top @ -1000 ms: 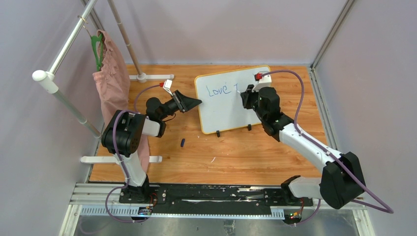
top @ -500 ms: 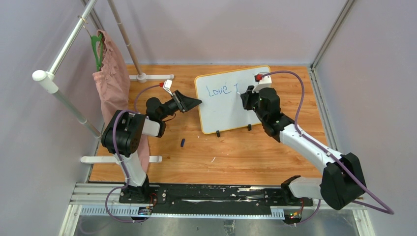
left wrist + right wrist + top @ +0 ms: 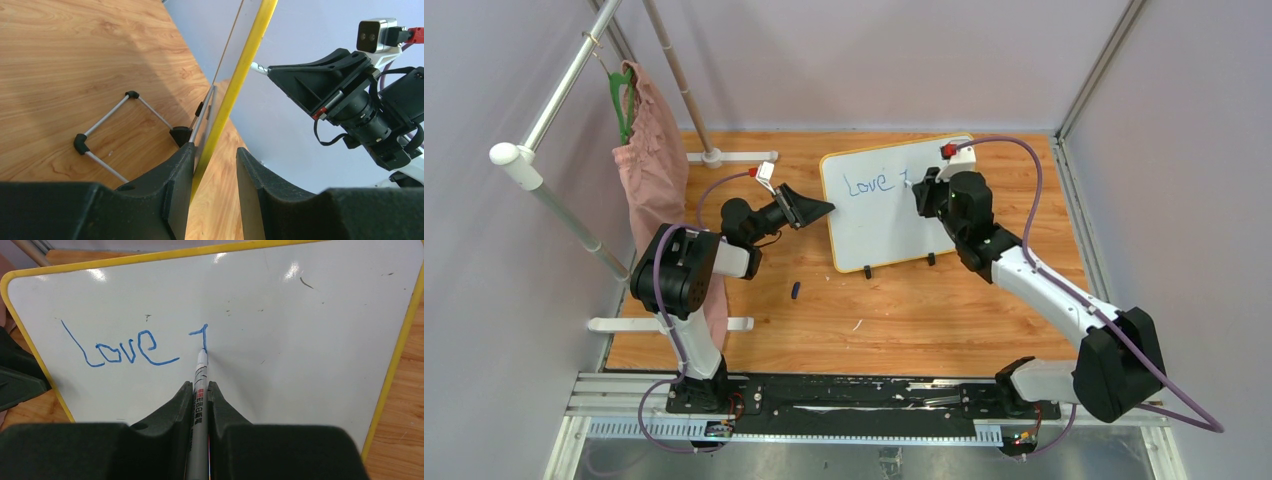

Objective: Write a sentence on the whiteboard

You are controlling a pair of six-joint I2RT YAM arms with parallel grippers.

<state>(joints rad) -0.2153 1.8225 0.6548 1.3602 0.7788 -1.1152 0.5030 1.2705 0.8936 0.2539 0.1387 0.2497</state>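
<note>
The whiteboard [image 3: 879, 225] stands tilted on the wooden table, yellow rim all round. Of the sentence [image 3: 125, 347], the blue word "Love" and one further hooked stroke show. My right gripper [image 3: 200, 384] is shut on a silver marker [image 3: 199, 405], whose tip touches the foot of that last stroke. From above, the right gripper [image 3: 916, 190] sits at the board's upper middle. My left gripper [image 3: 215, 150] straddles the board's left rim [image 3: 245, 65]: the rim lies against one finger [image 3: 175, 180], with a gap to the other. The top view shows the left gripper [image 3: 827, 208] at the board's left edge.
A pink cloth [image 3: 652, 170] hangs on a green hanger from a white rack at the left. A small dark cap [image 3: 795, 290] lies on the table in front of the board. The board's wire stand [image 3: 107, 117] rests behind it. Walls close in the back and sides.
My right gripper has shifted slightly toward the board's top edge with the marker. The left arm and the board have not moved.
</note>
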